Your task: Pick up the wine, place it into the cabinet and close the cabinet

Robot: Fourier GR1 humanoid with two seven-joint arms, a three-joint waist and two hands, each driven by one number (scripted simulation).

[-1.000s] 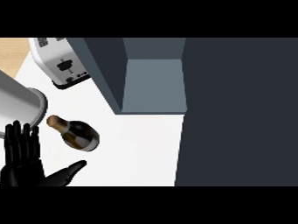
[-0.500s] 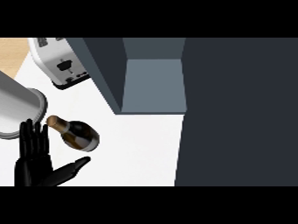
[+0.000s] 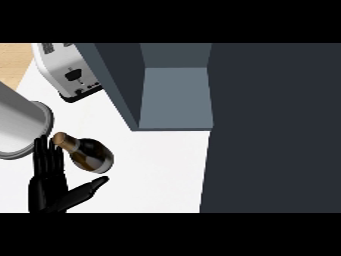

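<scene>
Beside open left hand [image 3: 49, 190], wine [image 3: 86, 152], neck up-left.

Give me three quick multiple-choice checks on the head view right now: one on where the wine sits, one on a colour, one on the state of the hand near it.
1. Where is the wine bottle?
A. Inside the cabinet
B. On the white counter, left of the cabinet
C. On top of the toaster

2. What colour is the toaster?
A. Red
B. White with dark details
C. Green

3. What is the state of the left hand?
A. Open, fingers straight, beside the bottle
B. Curled round the bottle
C. Inside the cabinet

Answers:
1. B: the bottle stands on the counter, outside the open cabinet, whose grey inside shows nothing.
2. B: its body is white, with a dark base and lever.
3. A: the fingers point up along the bottle's left side, the thumb spread below it, nothing gripped.
</scene>
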